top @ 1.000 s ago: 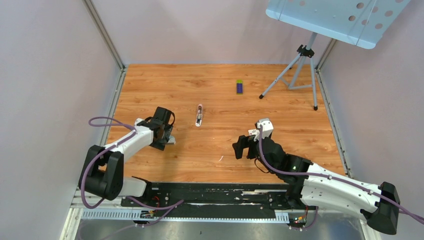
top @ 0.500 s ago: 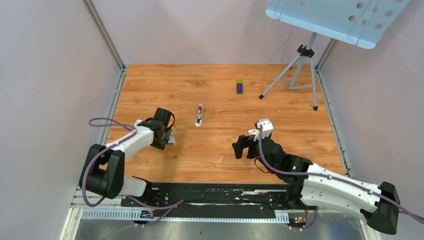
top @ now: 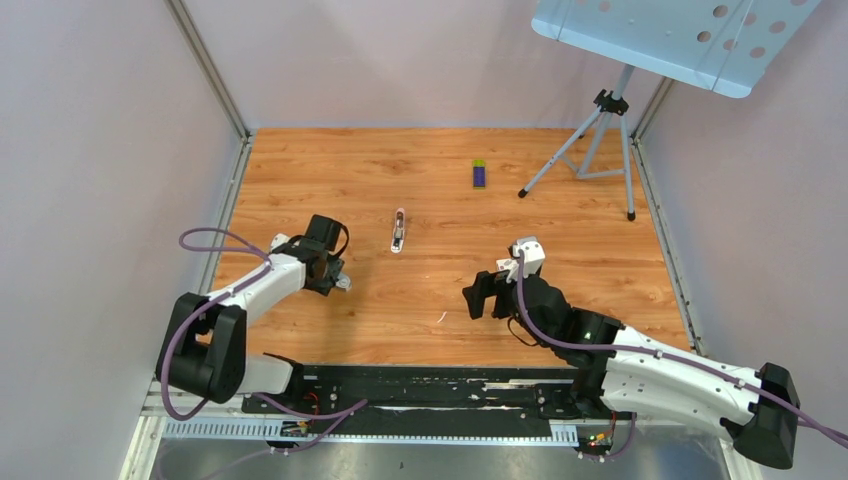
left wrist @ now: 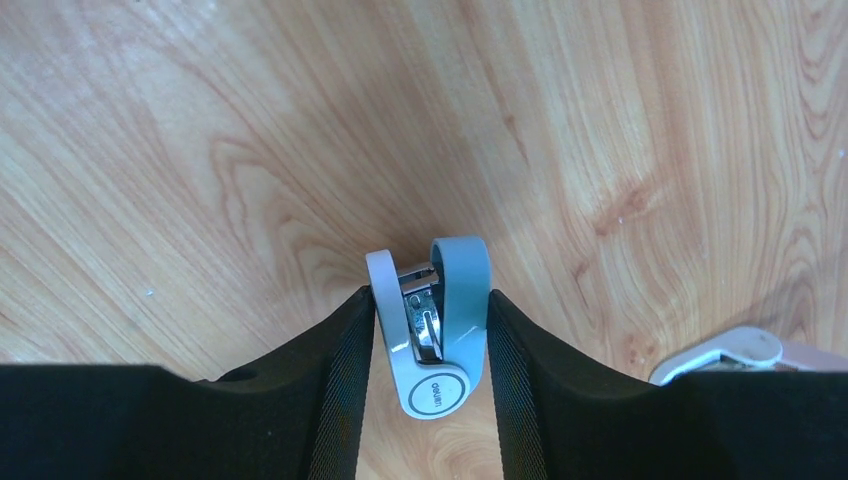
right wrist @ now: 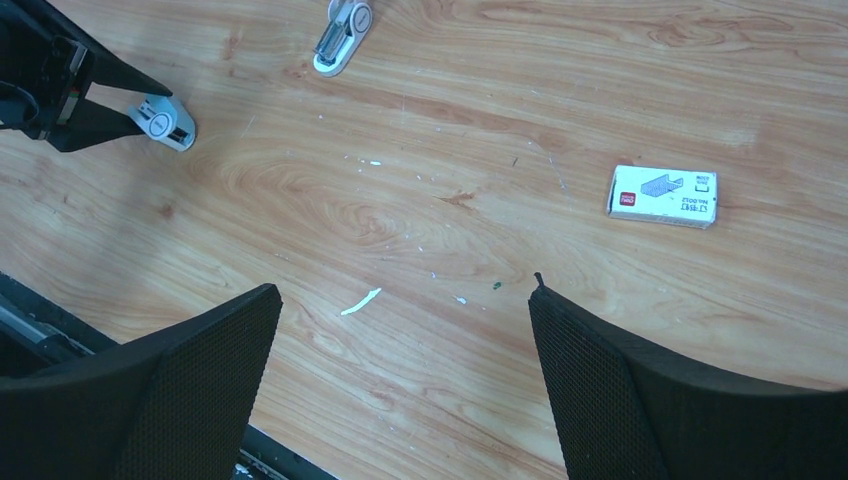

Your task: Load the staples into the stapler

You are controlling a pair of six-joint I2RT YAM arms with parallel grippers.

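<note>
Wood-grain table (top: 330, 170), pale walls on three sides.

Stapler (left wrist: 430, 345): in the left gripper (top: 334, 277), near the table's left edge. The jaws are closed on it, one finger on the white arm and the other on the blue-grey arm. Between the arms at the far tip the metal channel shows. Whether it rests on the wood or hangs just over it, cannot tell.

Staples (top: 398, 233): I take them to be in the small white box near the right gripper, with a staple picture on its label. It lies flat and untouched.

Change over the last second is slight. The left arm has stayed in place, and its jaws have closed further on the stapler. The stapler's spot on the table reads about the same. The right gripper (right wrist: 403, 292) has crept a touch leftward. Its jaws are spread wide with nothing between them, and it hovers over bare wood near the front edge. The staples and the purple-and-green box (top: 479, 174) at the far side have not moved.

Reading: loading has not started. This looks like the left arm tightening its grip on the stapler while the right one waits. Gripped across both arms, the stapler is held closed. The channel probably needs opening before a strip can go in. The right arm has yet to fetch the staples.
</note>
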